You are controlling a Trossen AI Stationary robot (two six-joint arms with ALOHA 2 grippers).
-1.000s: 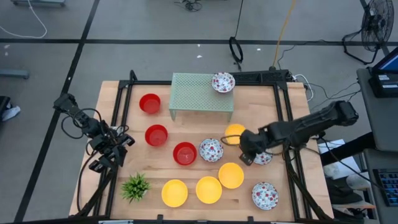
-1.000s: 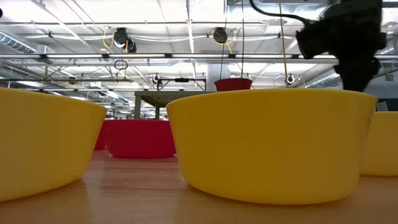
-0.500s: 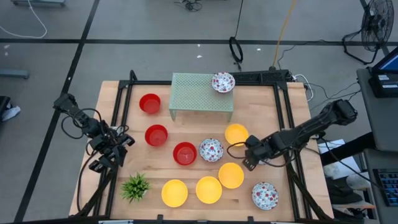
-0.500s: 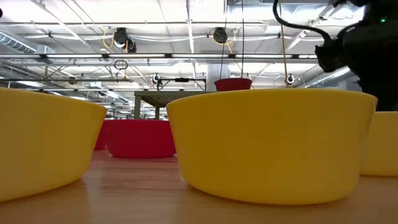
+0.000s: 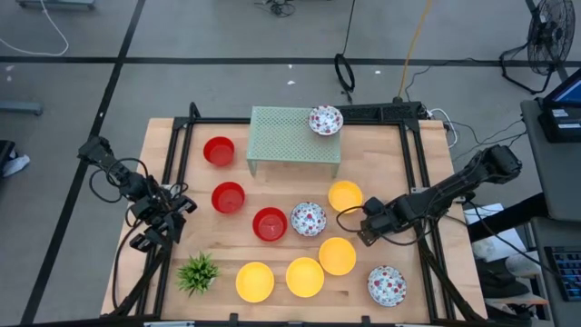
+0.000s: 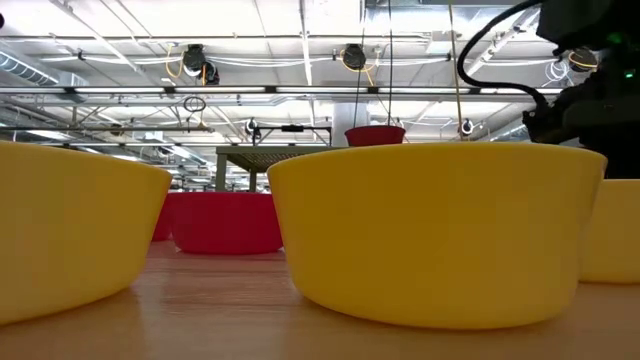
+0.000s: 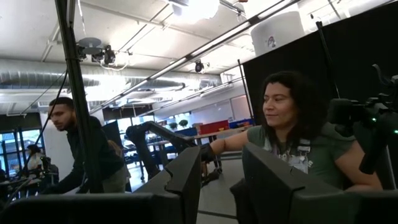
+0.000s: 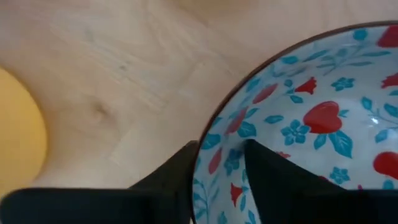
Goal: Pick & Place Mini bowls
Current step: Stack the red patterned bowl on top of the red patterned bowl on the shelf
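The right gripper [image 5: 369, 229] is low over the table's right side, and its wrist view shows the two fingers [image 8: 273, 180] straddling the rim [image 8: 214, 127] of a floral bowl [image 8: 311, 130], one finger inside and one outside, closing but not yet clamped on that rim; from above the arm hides that bowl completely. The bowl itself is empty, just the red and blue flower print on the inside.

The left gripper [image 5: 156, 227] hangs over the table's left side, at the frame rail, fingers [image 7: 186, 177] parted with nothing between them; its camera only sees the room and two people.

Rest of the bowls, all empty as far as I can tell: three red bowls [image 5: 228, 196] on the left half in a loose diagonal; another floral one [image 5: 308, 218] touching the lowest red one; one yellow bowl [image 5: 345, 194] just beside the right gripper; three more yellow ones [image 5: 305, 277] in a row near the front edge; a floral one [image 5: 387, 284] at the front right corner; a last floral one [image 5: 325, 120] sitting on the corner of the green rack [image 5: 290, 136] at the back. A small plant [image 5: 198, 272] sits at front left.
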